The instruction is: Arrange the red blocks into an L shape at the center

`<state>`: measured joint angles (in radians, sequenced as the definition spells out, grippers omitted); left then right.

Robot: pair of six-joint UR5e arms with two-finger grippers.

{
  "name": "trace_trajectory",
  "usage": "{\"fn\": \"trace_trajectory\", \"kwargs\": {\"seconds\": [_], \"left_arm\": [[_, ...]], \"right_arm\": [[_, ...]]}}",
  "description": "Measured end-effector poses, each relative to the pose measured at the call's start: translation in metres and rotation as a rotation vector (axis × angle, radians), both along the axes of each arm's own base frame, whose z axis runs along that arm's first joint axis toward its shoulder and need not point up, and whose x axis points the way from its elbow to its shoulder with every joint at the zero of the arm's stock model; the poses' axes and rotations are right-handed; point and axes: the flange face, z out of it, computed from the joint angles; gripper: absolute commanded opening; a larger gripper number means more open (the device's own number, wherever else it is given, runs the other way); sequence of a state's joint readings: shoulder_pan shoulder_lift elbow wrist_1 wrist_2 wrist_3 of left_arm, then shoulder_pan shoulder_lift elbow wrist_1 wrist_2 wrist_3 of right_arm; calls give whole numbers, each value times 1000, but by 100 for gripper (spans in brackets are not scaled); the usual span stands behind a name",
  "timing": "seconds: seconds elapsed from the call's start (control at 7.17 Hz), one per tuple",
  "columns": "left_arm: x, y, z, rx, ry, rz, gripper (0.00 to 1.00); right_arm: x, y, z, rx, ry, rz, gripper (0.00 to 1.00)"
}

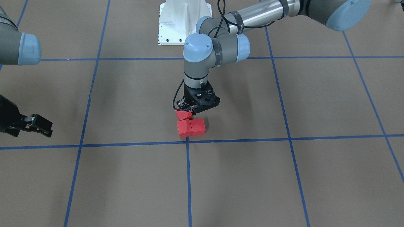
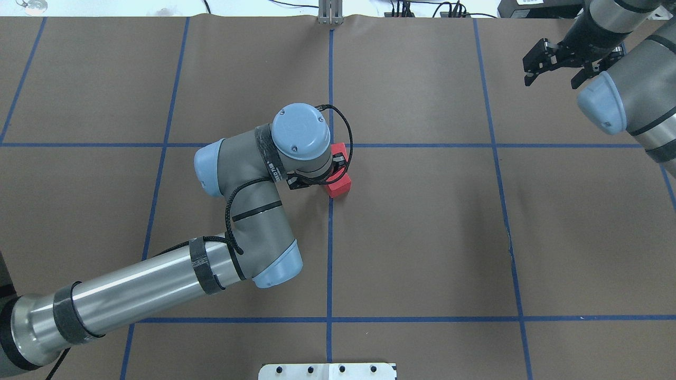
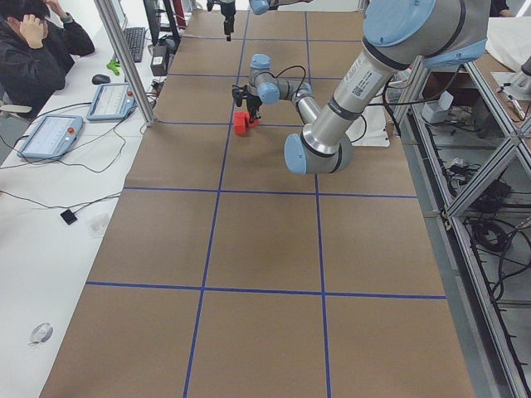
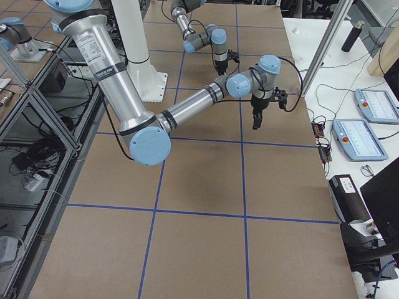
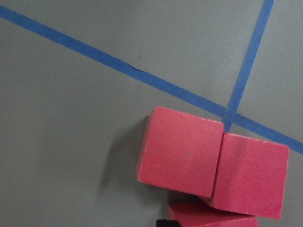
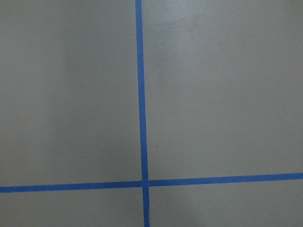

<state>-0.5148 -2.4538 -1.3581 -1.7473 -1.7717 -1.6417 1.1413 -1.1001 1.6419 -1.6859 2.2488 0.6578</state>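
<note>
Two red blocks (image 1: 191, 127) sit touching side by side, just robot-side of the center crossing (image 1: 187, 141). Left gripper (image 1: 186, 111) is shut, empty, at the third block (image 1: 184, 115), tilted, just behind them. Right gripper (image 1: 50, 130) spread wide, empty, well apart.

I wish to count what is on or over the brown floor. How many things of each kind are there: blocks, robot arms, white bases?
Red blocks: 3
Arms: 2
White base: 1
Total: 6
</note>
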Motion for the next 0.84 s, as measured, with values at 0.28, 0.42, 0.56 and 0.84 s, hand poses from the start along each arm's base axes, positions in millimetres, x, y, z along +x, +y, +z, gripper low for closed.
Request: {"fn": "trace_trajectory", "kwargs": {"seconds": [0.28,0.42,0.56,0.84], "left_arm": [[1,-3,-2,0,-1,-2,0],[1,-4,-3,1,-1,-3,0],[1,-6,-4,3,-2,-3,0],[4,-9,-7,3,-4,-4,0]], "right_arm": [[0,0,1,0,1,-1,99],[0,0,1,-1,1,-2,99],[0,0,2,-1,1,-2,99],[0,0,2,-1,1,-2,99]]}}
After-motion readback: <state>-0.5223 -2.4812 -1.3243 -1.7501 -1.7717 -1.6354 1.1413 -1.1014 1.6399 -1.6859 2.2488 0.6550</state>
